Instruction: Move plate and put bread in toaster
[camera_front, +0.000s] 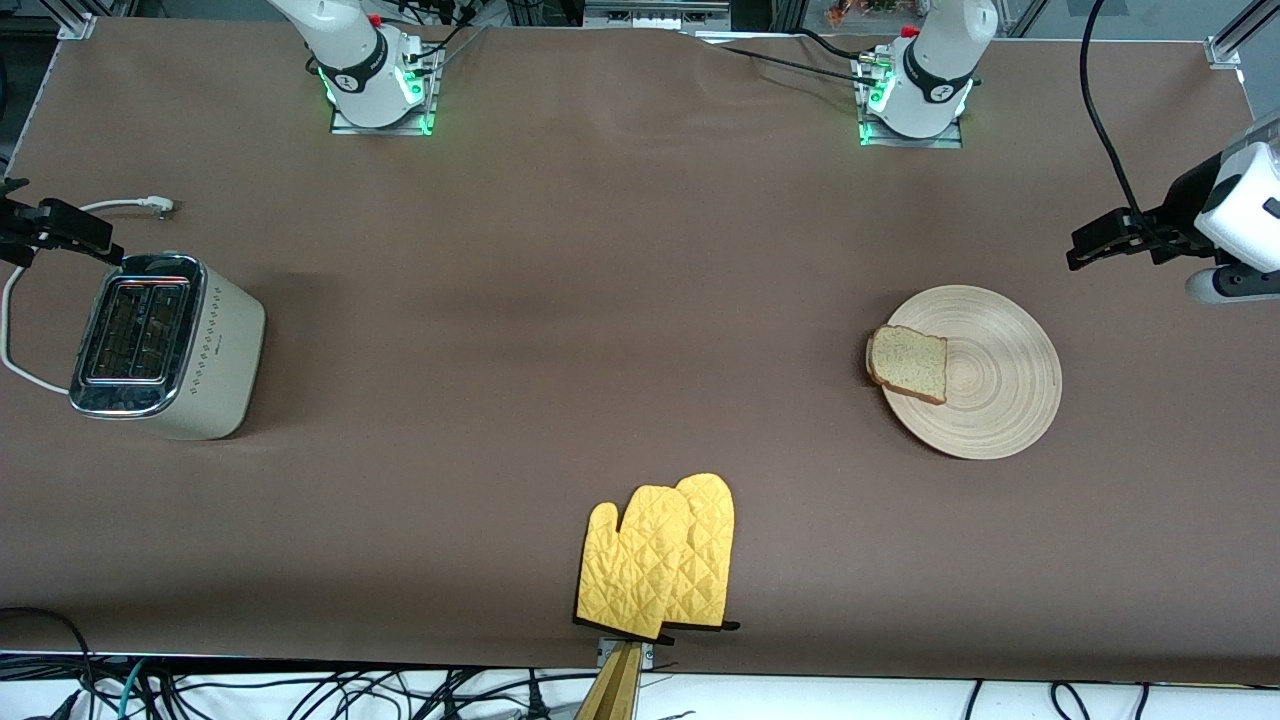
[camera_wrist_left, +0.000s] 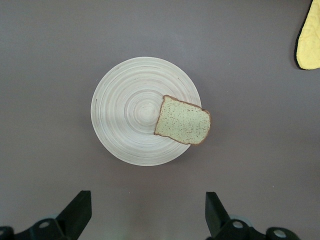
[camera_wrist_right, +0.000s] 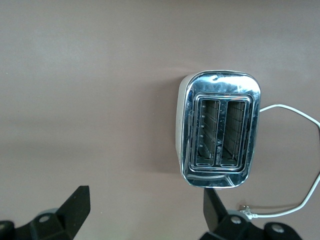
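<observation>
The pale wooden plate (camera_front: 1000, 390) (camera_wrist_left: 125, 110) lies toward the left arm's end of the table. The bread (camera_front: 908, 363) (camera_wrist_left: 182, 120) lies flat on the plate's rim, overhanging the edge that faces the table's middle. The cream toaster (camera_front: 165, 345) (camera_wrist_right: 220, 130) stands at the right arm's end, both slots empty. My left gripper (camera_front: 1088, 248) (camera_wrist_left: 148, 210) hangs open and empty over the table beside the plate. My right gripper (camera_front: 60, 228) (camera_wrist_right: 145, 207) is open and empty over the table next to the toaster.
A pair of yellow oven mitts (camera_front: 660, 560) (camera_wrist_left: 310, 40) lies near the table's front edge, midway between the plate and the toaster. The toaster's white cord (camera_front: 20, 340) (camera_wrist_right: 295, 200) loops on the table beside the toaster.
</observation>
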